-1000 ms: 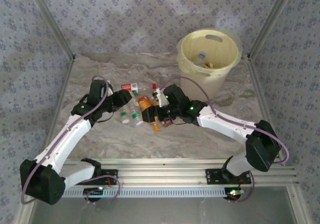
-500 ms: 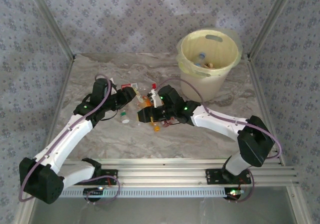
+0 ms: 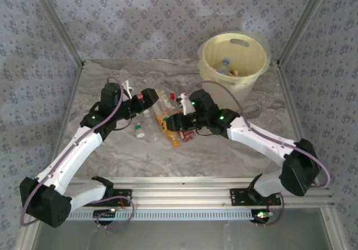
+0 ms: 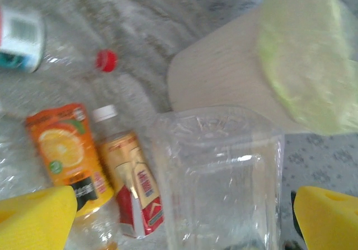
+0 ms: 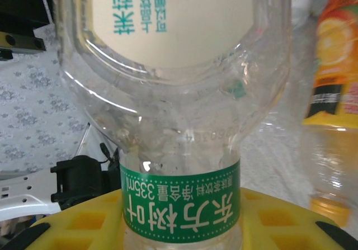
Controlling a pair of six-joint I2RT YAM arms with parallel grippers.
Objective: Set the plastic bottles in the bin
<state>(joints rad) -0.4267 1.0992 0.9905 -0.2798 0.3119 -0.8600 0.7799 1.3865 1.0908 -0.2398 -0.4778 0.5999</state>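
Marbled grey table (image 3: 140,155); crinkled clear bottles (image 3: 162,118), round cream bin (image 3: 251,54).

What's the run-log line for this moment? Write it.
left gripper open around clear bottle | right gripper shut on same green-label bottle | both away from bin

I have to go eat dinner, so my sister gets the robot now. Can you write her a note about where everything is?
Left gripper: open, with a clear bottle between its fingers, not gripped.
Right gripper: shut on the same green-label bottle, by the pile.
Bin: far right of the table, with a few bottles inside.
Done: those few are binned.
Left to do: bin the green-label one, then the pile.
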